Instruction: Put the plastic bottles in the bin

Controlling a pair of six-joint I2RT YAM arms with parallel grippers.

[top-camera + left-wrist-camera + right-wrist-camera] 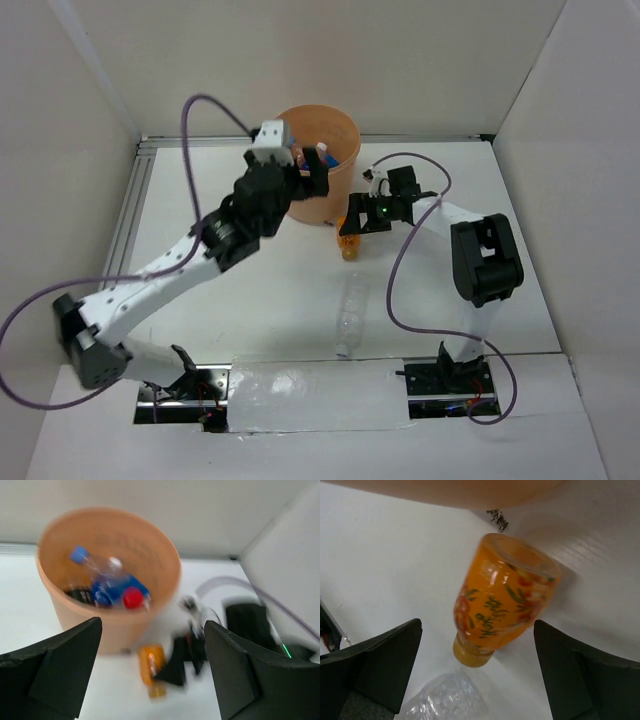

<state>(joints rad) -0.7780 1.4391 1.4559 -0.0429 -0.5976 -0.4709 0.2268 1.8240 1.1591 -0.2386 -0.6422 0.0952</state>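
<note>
1. Start at the near side of the table [270,310]. One clear bottle [350,312] lies on its side there, well apart from both grippers and untouched. Count it as outstanding.

2. Move farther in. The orange bottle [500,600] lies on the table just beside the foot of the bin [145,550], cap end toward the clear bottle. It is outside the bin, so it is also outstanding.

3. Check the right gripper [477,627]. It hovers directly above the orange bottle with its jaws spread wide, one finger to each side and neither touching it. Nothing is grasped. Judged from this pose, the orange bottle is the next pick (the approach is lined up, but the descent and the closing are not yet done).

4. Check the left gripper [152,630]. It is held above the near rim of the bin, jaws spread wide, nothing between them.

5. Inspect the bin at the far end of the table. It holds a blue-labelled bottle [107,587] with a blue cap, and a red cap [132,598] shows next to it. A dark item lies against the left wall (too blurred to identify). An exact count of the contents cannot be taken.

6. Status: several bottles are in; two visible bottles remain on the table. Treat the task as well advanced but incomplete.
</note>
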